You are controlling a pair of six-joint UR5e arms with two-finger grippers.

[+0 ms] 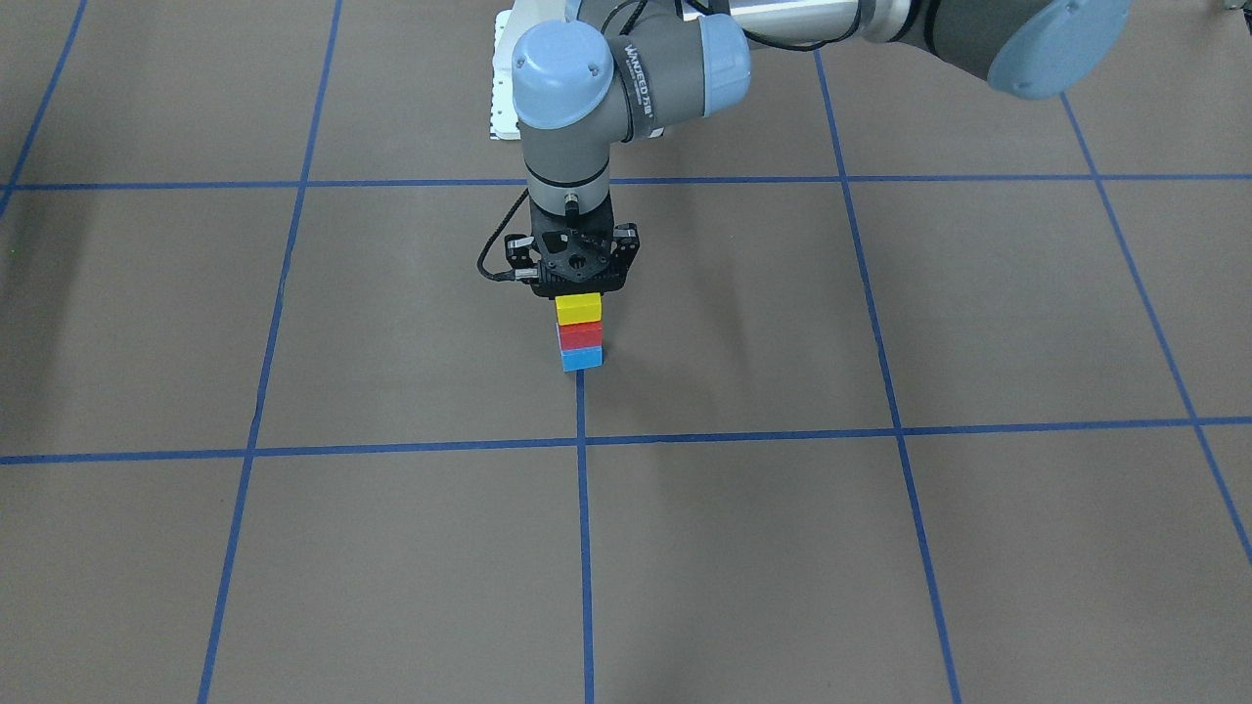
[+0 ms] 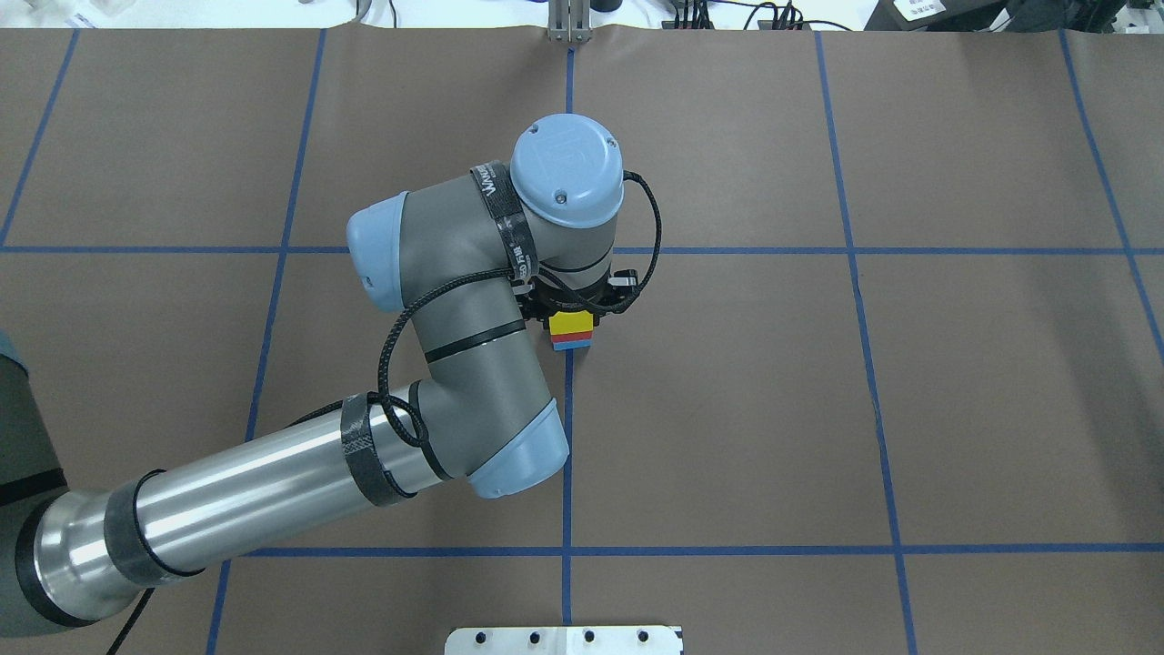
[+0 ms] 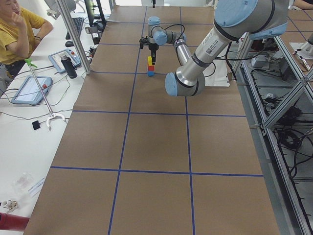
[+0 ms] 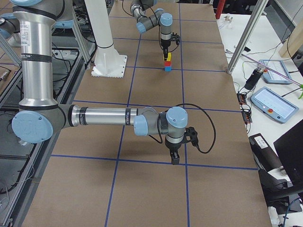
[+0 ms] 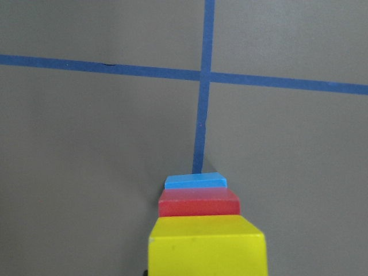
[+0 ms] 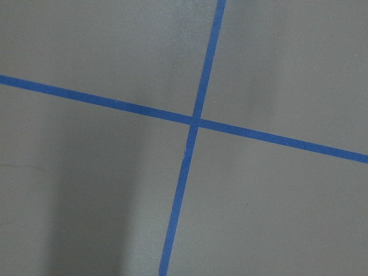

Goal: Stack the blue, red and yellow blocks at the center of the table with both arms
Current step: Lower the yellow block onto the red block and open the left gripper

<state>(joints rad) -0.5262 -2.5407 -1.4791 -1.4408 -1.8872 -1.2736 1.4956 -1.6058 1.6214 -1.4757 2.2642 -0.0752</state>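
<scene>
A stack stands at the table's centre: yellow block on red block on blue block. It also shows in the left wrist view, with the yellow block nearest the camera. My left gripper points straight down over the stack, and its fingers sit against the upper sides of the yellow block, shut on it. My right gripper shows best in the exterior right view, low over bare table far from the stack. I cannot tell whether it is open or shut.
Blue tape lines divide the brown table into squares. The stack sits on a tape line near a crossing. The white robot base plate is at the near table edge. The right wrist view shows only a tape crossing.
</scene>
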